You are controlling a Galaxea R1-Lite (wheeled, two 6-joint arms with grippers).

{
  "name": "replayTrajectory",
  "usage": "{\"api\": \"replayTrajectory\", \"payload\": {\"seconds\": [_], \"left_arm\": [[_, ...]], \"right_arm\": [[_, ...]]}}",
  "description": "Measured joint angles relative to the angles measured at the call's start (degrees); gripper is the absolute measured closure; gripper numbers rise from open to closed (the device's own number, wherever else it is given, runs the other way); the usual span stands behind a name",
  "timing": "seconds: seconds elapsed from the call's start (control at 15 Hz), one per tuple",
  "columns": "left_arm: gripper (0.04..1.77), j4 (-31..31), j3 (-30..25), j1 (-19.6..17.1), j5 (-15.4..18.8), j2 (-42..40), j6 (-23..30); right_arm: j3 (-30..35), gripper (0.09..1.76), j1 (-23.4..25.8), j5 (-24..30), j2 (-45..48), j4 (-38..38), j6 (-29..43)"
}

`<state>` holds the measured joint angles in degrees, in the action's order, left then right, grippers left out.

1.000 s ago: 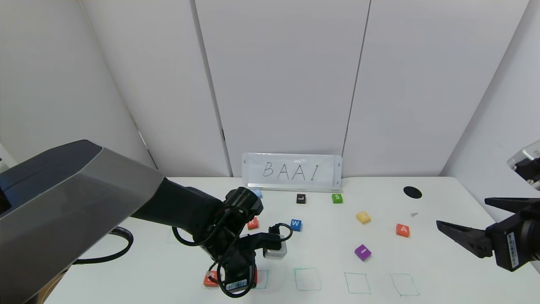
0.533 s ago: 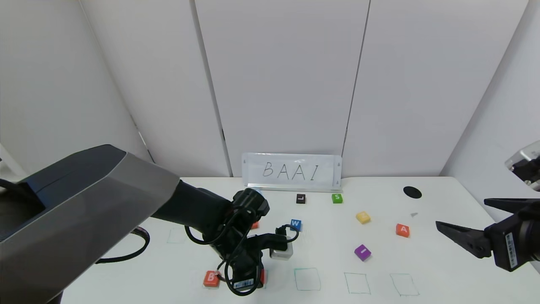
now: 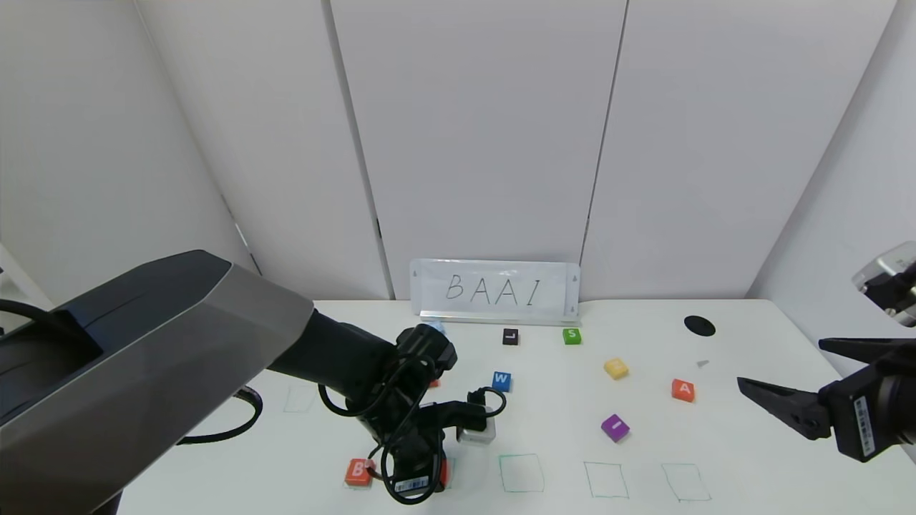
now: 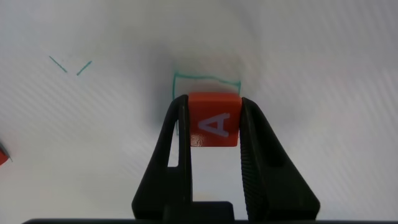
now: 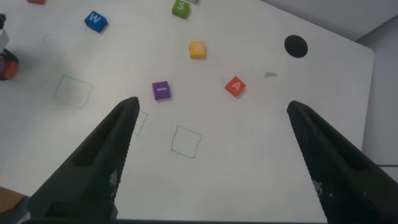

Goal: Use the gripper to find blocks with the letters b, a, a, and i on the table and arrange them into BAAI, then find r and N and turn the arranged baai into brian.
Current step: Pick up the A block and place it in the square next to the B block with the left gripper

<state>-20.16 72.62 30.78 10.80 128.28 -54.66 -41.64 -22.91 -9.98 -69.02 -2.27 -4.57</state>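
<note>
My left gripper [image 3: 421, 473] is shut on an orange-red A block [image 4: 214, 121], low over a green drawn square [image 4: 208, 78] near the front of the white table [image 3: 758, 443]. The B block [image 3: 357, 472] lies just left of it. The second A block [image 3: 683, 390] and the purple I block [image 3: 615, 427] lie on the right; both show in the right wrist view, A [image 5: 234, 86] and I [image 5: 161, 90]. The R block [image 3: 434, 383] is almost hidden behind my left arm. My right gripper [image 3: 783, 365] is open and empty, raised at the right edge.
Blue W [image 3: 502, 380], yellow [image 3: 616, 368], green S [image 3: 571, 335], black L [image 3: 509, 336] and a light blue block [image 3: 434, 327] lie further back. A BAAI sign [image 3: 495, 289] stands at the rear. Three more green squares [image 3: 606, 479] run along the front. A black hole [image 3: 699, 325] sits at back right.
My left arm has barely moved with the A block. The right arm has barely moved.
</note>
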Motion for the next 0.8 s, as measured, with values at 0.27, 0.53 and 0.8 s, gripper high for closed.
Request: {"api": "replayTrajectory", "payload": {"seconds": [0.27, 0.53, 0.8], "left_arm": [[1.31, 0.33, -0.24, -0.02, 0.00, 0.05, -0.44], [1.31, 0.02, 0.01, -0.02, 0.01, 0.07, -0.46], [1.31, 0.02, 0.09, 0.09, 0.01, 0.11, -0.44]], "right_arm": [[0.00, 0.14, 0.00, -0.05, 0.01, -0.02, -0.07], [0.00, 0.14, 0.00, -0.05, 0.01, -0.02, -0.05], [0.13, 0.14, -0.02, -0.02, 0.01, -0.02, -0.07]]}}
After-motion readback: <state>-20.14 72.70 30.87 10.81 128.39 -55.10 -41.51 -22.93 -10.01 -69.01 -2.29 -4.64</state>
